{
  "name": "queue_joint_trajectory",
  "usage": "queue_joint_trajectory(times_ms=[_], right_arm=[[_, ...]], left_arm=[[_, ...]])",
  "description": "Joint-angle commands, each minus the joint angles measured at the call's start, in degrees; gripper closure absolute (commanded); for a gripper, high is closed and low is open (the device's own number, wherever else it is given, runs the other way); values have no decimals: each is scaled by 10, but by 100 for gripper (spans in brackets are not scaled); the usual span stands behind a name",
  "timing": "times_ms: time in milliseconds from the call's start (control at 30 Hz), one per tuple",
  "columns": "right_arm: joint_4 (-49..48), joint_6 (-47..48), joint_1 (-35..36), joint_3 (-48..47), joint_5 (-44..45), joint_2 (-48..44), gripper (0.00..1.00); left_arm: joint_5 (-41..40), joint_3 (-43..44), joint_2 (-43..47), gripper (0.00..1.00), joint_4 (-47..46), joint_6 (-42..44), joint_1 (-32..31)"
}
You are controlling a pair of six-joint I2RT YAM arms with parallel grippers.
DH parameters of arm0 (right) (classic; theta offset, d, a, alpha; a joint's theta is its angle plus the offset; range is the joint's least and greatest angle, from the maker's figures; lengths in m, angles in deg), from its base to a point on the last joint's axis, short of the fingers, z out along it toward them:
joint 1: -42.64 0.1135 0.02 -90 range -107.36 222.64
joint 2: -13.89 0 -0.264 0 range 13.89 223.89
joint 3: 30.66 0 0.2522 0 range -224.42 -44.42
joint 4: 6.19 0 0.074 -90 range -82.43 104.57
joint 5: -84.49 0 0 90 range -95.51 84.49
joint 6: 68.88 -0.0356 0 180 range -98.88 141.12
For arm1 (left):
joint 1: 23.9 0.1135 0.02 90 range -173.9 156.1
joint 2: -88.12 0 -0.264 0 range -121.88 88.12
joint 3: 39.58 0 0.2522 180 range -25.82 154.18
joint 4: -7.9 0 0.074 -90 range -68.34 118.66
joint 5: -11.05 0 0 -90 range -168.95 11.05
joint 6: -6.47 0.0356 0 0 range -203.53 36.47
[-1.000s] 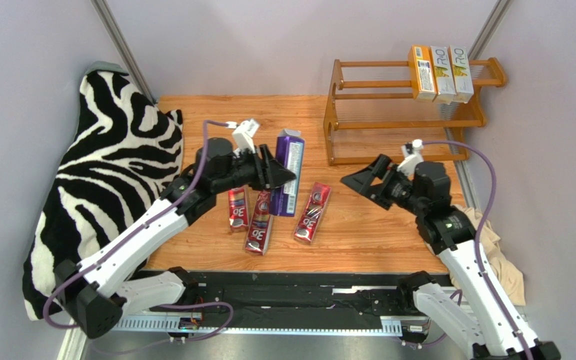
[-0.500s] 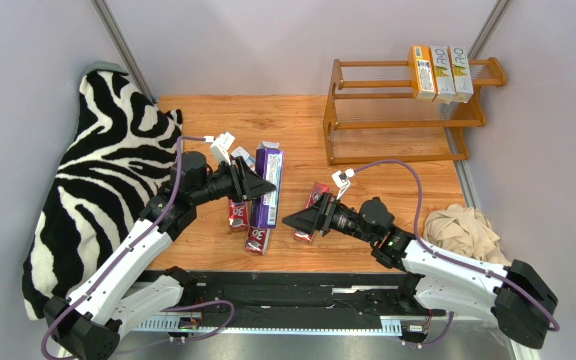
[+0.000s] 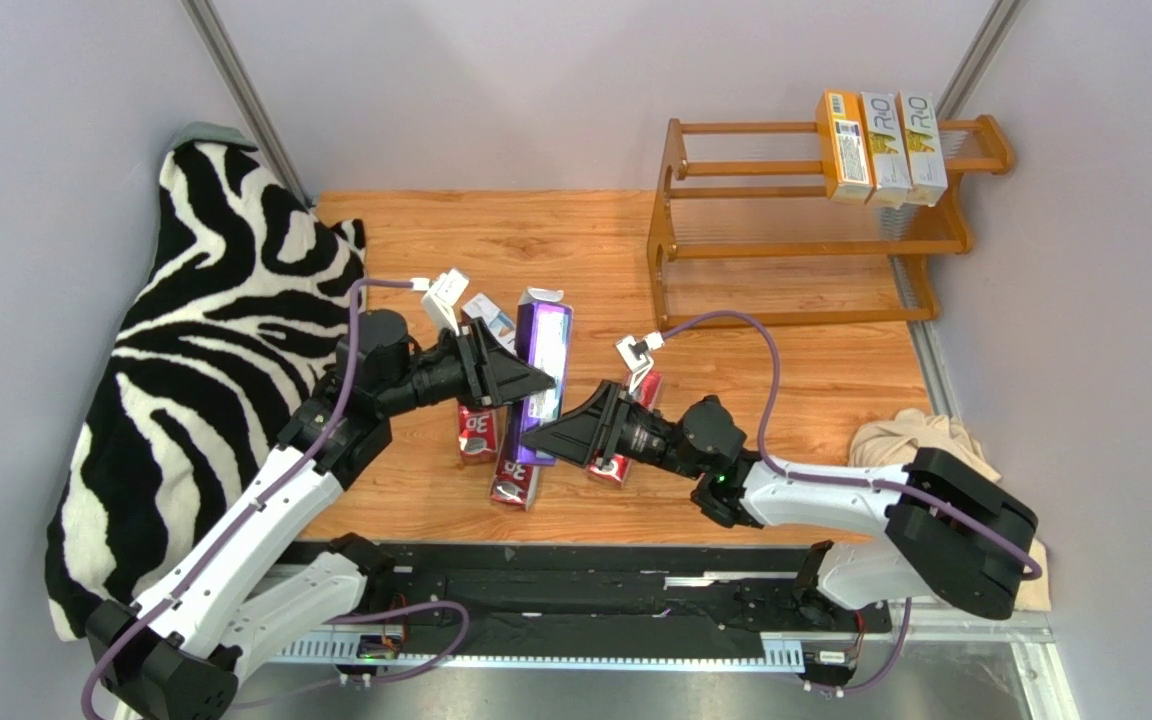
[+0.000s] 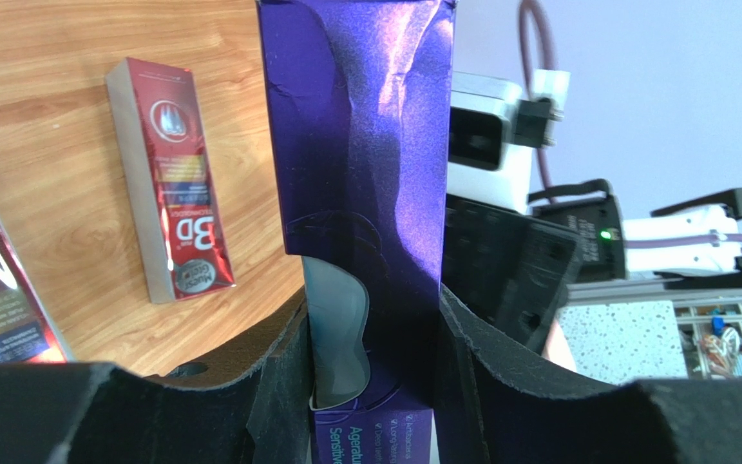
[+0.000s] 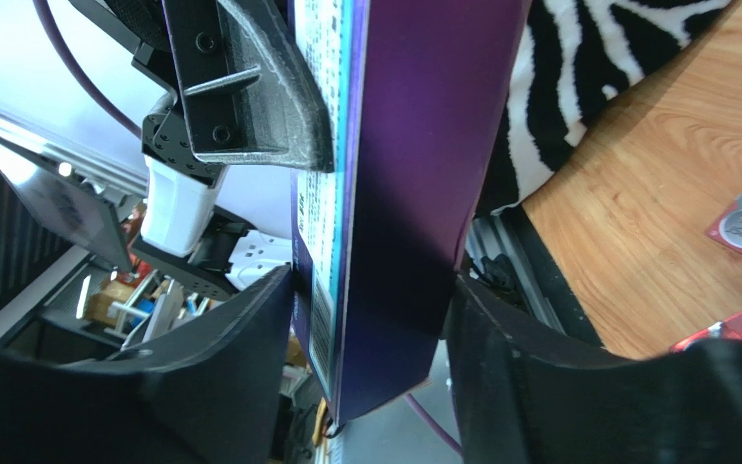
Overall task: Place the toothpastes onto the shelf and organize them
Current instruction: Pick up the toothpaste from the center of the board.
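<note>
A purple toothpaste carton (image 3: pixel 545 338) (image 4: pixel 356 145) (image 5: pixel 423 116) hangs above the wooden table, held by my left gripper only. My left gripper (image 3: pixel 527 386) (image 4: pixel 373 314) is shut on its middle. My right gripper (image 3: pixel 561 435) (image 5: pixel 370 290) comes in from the right, and its open jaws are closing around the carton's lower end. Three red toothpastes lie flat beneath: one (image 3: pixel 477 431), another (image 3: pixel 513 483) (image 4: pixel 172 184), and a third (image 3: pixel 642 387) half hidden by the right arm. The shelf (image 3: pixel 808 248) stands at the back right. Upright on its top tier are an orange carton (image 3: pixel 844 146) and two pale ones (image 3: pixel 902 146).
A zebra-print cloth (image 3: pixel 192 345) covers the table's left side. A beige cloth (image 3: pixel 920 443) lies at the right edge. Grey walls close in the back and both sides. A black rail (image 3: pixel 582 578) runs along the near edge.
My right arm swung from near the shelf down and left to the purple carton, and its jaws began closing around it. My left gripper shifted the carton slightly left, still holding it.
</note>
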Motion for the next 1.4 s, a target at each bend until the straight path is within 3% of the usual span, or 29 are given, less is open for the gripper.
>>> queue_joint_trajectory(times_ms=[0, 200, 367, 533, 667, 900, 1100, 1367], right_arm=[[-86, -12, 3, -29, -20, 17, 49], [-38, 14, 4, -28, -22, -12, 57], [150, 109, 4, -72, -40, -62, 59], [405, 225, 3, -150, -73, -103, 59], [522, 299, -1, -203, -139, -120, 59], [696, 394, -26, -272, -226, -131, 58], [761, 441, -34, -314, -262, -113, 58], [768, 446, -34, -331, -291, -90, 57]], left_arm=[[10, 5, 21, 50, -29, -7, 5], [13, 6, 25, 47, -24, 2, 7], [22, 15, 29, 26, -1, 32, 10], [29, 26, 44, 16, 31, 74, 12], [45, 12, 54, 17, 20, 84, 12], [79, -51, 148, 19, -45, 90, 12], [116, -67, 178, 21, -52, 94, 12], [152, -100, 169, 28, -118, 56, 12]])
